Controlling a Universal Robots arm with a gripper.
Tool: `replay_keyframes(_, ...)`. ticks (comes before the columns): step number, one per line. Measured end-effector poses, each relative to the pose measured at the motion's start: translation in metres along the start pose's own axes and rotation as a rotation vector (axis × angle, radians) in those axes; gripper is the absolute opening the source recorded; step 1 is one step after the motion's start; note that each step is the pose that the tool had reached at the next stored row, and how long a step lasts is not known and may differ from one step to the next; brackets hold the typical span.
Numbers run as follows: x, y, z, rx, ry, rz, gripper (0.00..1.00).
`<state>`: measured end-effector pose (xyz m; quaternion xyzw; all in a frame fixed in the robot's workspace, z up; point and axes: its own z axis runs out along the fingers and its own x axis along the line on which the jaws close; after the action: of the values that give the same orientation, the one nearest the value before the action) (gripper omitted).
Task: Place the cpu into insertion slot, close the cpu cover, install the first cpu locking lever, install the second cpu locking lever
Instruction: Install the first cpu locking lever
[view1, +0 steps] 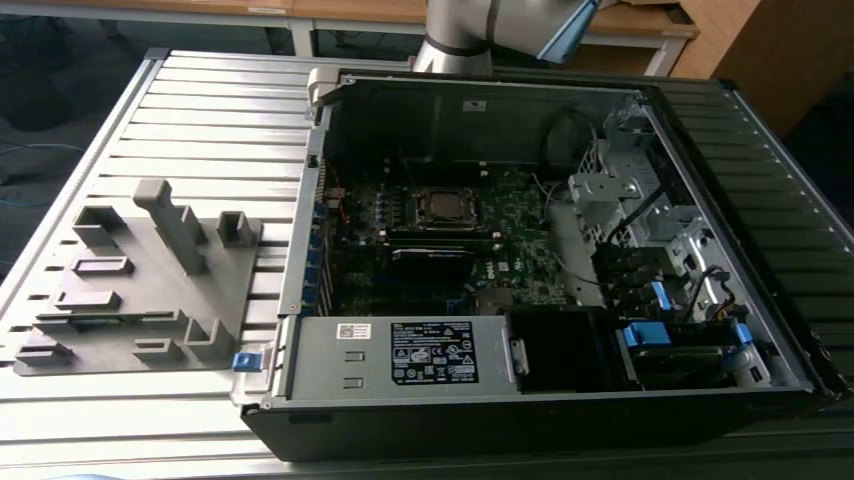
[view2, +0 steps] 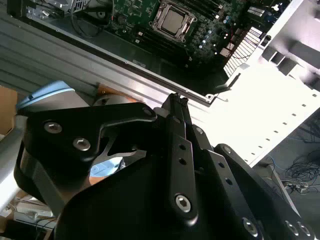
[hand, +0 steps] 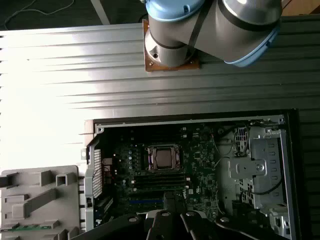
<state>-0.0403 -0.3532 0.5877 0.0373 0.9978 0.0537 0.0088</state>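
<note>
a: how many chips do you count?
b: one cpu (view1: 441, 207), a dull silver square lying flat in the socket on the motherboard (view1: 521, 240), inside the one open computer case (view1: 494, 82).
a: and the cpu cover (view2: 157, 19)?
b: one as well. in the second wrist view its shiny frame lies around the chip, with the metal top showing through the square opening. i cannot tell how the levers stand.
a: the pincer (view2: 177, 98)?
b: one, on the single arm (view1: 494, 25). its black fingers (view2: 179, 150) sit pressed together with nothing between them. it hangs high above the case, well apart from the cpu.
a: anything else on the worktop (view1: 200, 110)?
b: one grey fixture tray (view1: 147, 290) with upright blocks, just beside the case on the exterior view's left. inside the case, one white-labelled power supply box (view1: 387, 360) sits along the near wall.
a: the worktop itself?
b: one ribbed metal surface, with the arm's base bolted to it beyond the case.
</note>
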Motion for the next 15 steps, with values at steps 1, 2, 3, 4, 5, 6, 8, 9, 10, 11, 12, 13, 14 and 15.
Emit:
replay_keyframes(1,0.0002,0.003,-0.0013,0.0001,0.0,0.0,0.11)
replay_keyframes(2,0.0002,0.0031,-0.0013,0.0002,0.0,0.0,0.11)
replay_keyframes(3,0.0003,0.0049,-0.0011,0.0001,0.0,0.0,0.11)
replay_keyframes(4,0.0005,0.0068,-0.0009,0.0002,0.0,0.0,0.11)
replay_keyframes(5,0.0005,0.0069,-0.0009,0.0002,0.0,0.0,0.11)
replay_keyframes(6,0.0005,0.007,-0.0009,0.0002,0.0,0.0,0.11)
replay_keyframes(8,0.0006,0.008,-0.0008,0.0002,0.0001,0.0,0.11)
replay_keyframes(9,0.0008,0.0114,-0.0004,0.0002,0.0,0.0,0.11)
replay_keyframes(10,0.0011,0.0148,-0.0001,0.0002,0.0,0.0,0.11)
replay_keyframes(11,0.0011,0.0149,-0.0001,0.0002,0.0,0.0,0.11)
replay_keyframes(12,0.0011,0.0149,0.0,0.0002,0.0,0.0,0.11)
replay_keyframes(13,0.0011,0.015,0.0,0.0002,0.0,0.0,0.11)
replay_keyframes(14,0.0011,0.0151,0.0,0.0002,0.0,0.0,0.11)
replay_keyframes(15,0.0011,0.0156,0.0,0.0002,0.0,0.0,0.11)
